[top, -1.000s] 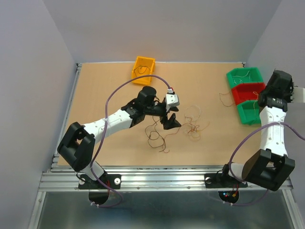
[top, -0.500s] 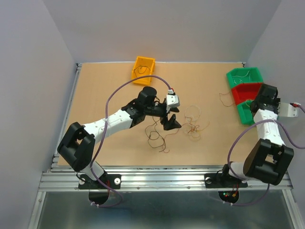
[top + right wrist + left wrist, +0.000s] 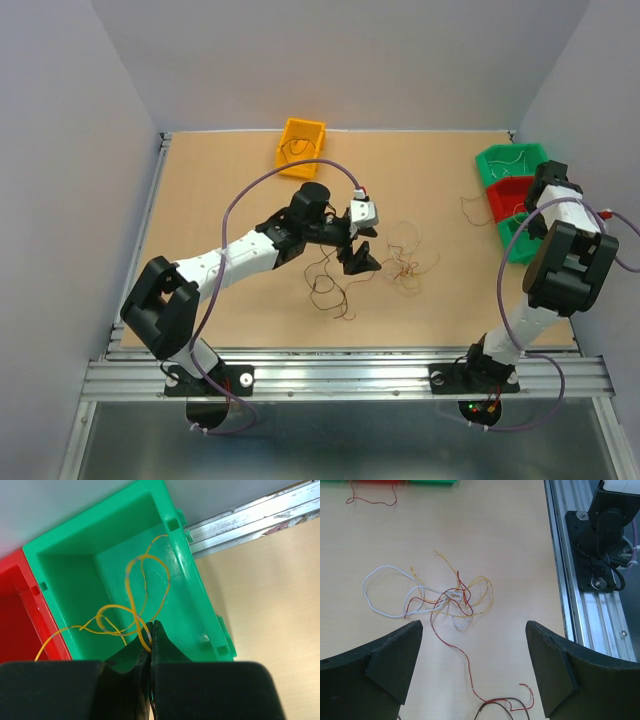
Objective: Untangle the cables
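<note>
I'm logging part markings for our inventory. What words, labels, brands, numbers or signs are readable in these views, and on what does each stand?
None can be read in any view.
The green bin, red bin and orange bin: plain walls, no label.
The left gripper, open, and the right gripper, shut on the yellow cable: bare black fingers, no marking.

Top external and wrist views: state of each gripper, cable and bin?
left gripper, open, above the tangle
right gripper, shut on yellow cable
yellow cable, pinched, looping over green bin
tangle, knotted, not gripped
orange bin, holds a dark cable
</note>
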You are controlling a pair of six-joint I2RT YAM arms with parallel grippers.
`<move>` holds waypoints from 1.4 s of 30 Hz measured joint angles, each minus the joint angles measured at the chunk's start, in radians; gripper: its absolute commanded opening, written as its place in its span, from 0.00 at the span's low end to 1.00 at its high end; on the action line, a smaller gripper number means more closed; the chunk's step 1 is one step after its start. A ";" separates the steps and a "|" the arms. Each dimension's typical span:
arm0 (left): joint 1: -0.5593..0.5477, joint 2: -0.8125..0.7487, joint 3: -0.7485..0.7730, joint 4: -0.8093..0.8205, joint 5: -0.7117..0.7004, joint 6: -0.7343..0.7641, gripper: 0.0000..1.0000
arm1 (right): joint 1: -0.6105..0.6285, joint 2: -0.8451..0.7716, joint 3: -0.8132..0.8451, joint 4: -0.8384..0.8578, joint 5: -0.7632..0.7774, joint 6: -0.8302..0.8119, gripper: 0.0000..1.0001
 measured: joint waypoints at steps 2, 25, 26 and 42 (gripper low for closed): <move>0.000 -0.001 0.000 -0.003 0.000 0.000 0.96 | 0.000 0.017 0.036 -0.035 -0.002 0.009 0.01; -0.013 -0.001 0.000 -0.013 0.000 0.013 0.96 | 0.034 -0.080 0.064 -0.105 0.030 -0.097 0.63; -0.013 -0.001 0.000 -0.013 0.000 0.013 0.96 | 0.039 -0.107 0.064 -0.105 0.033 -0.100 0.63; -0.019 -0.001 0.000 -0.016 0.000 0.019 0.96 | 0.241 -0.151 0.037 0.096 0.042 -0.342 0.63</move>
